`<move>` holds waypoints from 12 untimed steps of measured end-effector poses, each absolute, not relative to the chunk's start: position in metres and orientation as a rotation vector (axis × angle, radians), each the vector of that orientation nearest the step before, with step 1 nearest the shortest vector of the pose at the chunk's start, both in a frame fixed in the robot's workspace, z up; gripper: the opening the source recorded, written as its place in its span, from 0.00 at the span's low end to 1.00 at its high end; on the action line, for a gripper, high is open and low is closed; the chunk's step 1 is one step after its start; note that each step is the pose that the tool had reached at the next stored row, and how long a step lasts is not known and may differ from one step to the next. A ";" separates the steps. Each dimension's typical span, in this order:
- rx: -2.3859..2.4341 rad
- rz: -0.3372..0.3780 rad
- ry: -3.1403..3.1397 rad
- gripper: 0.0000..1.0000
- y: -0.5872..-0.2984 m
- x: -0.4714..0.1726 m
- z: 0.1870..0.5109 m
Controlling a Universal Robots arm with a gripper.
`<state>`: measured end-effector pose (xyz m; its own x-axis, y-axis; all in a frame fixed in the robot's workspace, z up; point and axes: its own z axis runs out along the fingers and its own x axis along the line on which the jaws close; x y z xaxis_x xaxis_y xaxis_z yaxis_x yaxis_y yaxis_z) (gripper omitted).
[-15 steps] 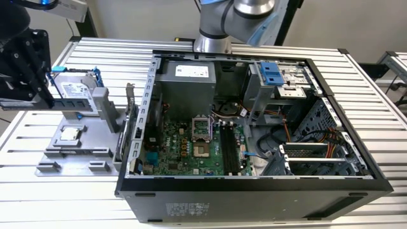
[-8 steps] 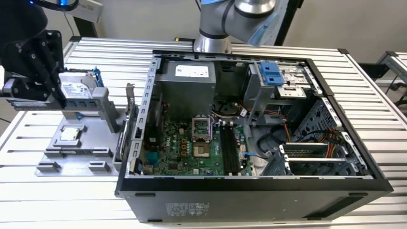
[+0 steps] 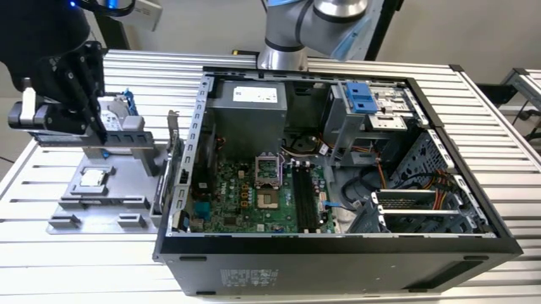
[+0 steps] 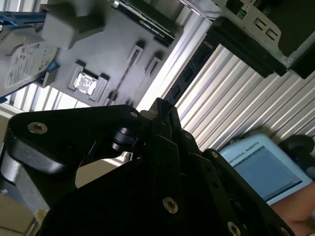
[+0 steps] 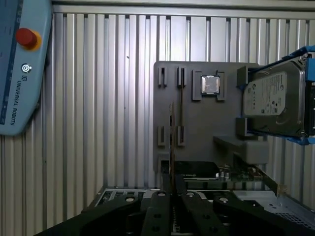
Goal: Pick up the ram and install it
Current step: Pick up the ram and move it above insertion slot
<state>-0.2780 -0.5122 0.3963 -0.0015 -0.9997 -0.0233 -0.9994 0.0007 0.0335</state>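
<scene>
Gripping the ram (image 5: 172, 140) edge-on, the closed pincer (image 5: 172, 191) holds its long axis parallel with the gray holder's (image 5: 197, 123) slots.

A silver-grey tubular robot arm (image 3: 287, 31) with a pale blue joint cap (image 3: 353, 39) carries a black gripper (image 5: 172, 195) of hinged metal linkage bars (image 4: 167, 162) studded with small silver screws (image 4: 170, 205).

Exterior view is evenly bright from overhead light, with the computer case (image 3: 338, 253) interior shadowed toward 3 o'clock. In the second wrist view, glare washes out the table slats (image 4: 167, 69).
</scene>
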 end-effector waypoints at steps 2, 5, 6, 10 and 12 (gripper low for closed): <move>2.215 -0.063 -2.216 0.00 -0.512 -0.273 0.396; 2.216 -0.064 -2.215 0.00 -0.512 -0.265 0.396; 2.216 -0.064 -2.214 0.00 -0.512 -0.262 0.396; 2.218 -0.064 -2.212 0.00 -0.512 -0.252 0.396; 2.219 -0.065 -2.211 0.00 -0.512 -0.246 0.396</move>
<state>-0.2465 -0.5122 0.3963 0.0028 -0.9997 -0.0233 -0.9994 -0.0036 0.0351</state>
